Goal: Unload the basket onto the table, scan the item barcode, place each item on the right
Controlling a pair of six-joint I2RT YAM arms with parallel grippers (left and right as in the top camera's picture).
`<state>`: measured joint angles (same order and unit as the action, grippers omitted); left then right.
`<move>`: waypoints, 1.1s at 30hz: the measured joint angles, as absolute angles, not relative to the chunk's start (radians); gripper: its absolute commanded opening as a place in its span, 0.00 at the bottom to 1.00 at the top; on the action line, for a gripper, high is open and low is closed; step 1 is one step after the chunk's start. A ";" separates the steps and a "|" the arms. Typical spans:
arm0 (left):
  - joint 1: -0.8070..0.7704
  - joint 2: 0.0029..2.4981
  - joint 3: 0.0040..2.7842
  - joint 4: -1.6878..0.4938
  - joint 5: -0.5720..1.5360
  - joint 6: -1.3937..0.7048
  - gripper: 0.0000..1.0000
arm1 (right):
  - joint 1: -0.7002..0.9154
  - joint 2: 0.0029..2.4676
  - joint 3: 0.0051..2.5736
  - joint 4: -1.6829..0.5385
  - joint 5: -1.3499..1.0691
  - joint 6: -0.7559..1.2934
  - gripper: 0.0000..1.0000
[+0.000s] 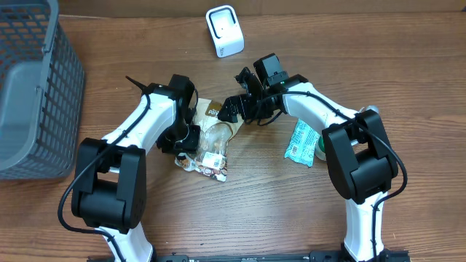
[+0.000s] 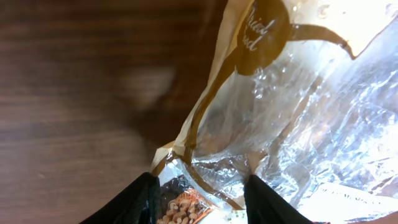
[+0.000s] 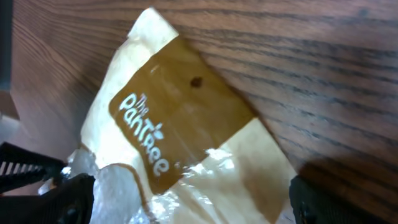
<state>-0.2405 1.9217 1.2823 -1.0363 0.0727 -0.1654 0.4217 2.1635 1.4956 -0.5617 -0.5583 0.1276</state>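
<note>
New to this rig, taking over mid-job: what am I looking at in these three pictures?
Two robot arms at a table, each ending in a two-finger gripper. The wide picture looks down from above; the other two come from cameras on the wrists. On the table lie a clear snack bag, a teal packet, a white scanner and a grey basket. The right gripper hangs open over the bag. The left gripper straddles its edge; whether it pinches is unclear.
</note>
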 measured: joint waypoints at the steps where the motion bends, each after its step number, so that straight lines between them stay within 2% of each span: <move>1: -0.241 1.920 1.283 -1.023 0.069 -0.165 0.44 | 0.422 2.164 1.492 -0.563 -0.564 0.128 0.84; 3: -0.241 1.916 1.283 -0.998 0.054 -0.166 0.43 | 0.426 2.163 1.482 -0.579 -0.574 0.122 0.78; 5: -0.241 1.915 1.287 -0.986 0.031 -0.165 0.45 | 0.429 2.163 1.479 -0.603 -0.589 0.131 0.79; 9: -0.240 1.915 1.329 -1.033 -0.014 -0.169 0.54 | 0.437 2.157 1.480 -0.649 -0.611 0.145 0.80; 13: -0.234 1.915 1.439 -1.105 -0.027 -0.196 0.61 | 0.440 2.142 1.481 -0.688 -0.604 0.157 0.93; 15: -0.225 1.915 1.494 -1.131 -0.006 -0.209 0.50 | 0.440 2.128 1.481 -0.677 -0.587 0.160 0.96; 19: -0.194 1.915 1.538 -1.125 0.061 -0.226 0.07 | 0.440 2.103 1.491 -0.557 -0.566 0.158 0.99; 20: -0.186 1.915 1.538 -1.113 0.073 -0.232 0.04 | 0.440 2.100 1.494 -0.520 -0.563 0.157 0.99; 29: -0.129 1.928 1.528 -0.749 0.105 -0.260 0.04 | 0.440 2.097 1.499 -0.398 -0.482 0.159 1.00; 33: -0.131 1.976 1.528 -0.682 0.106 -0.263 0.04 | 0.429 2.097 1.499 -0.403 -0.465 0.175 1.00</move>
<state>-0.1310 1.9762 1.5280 -0.6819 0.1062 -0.2630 0.4294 2.0972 1.4994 -0.4026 -0.4648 0.1749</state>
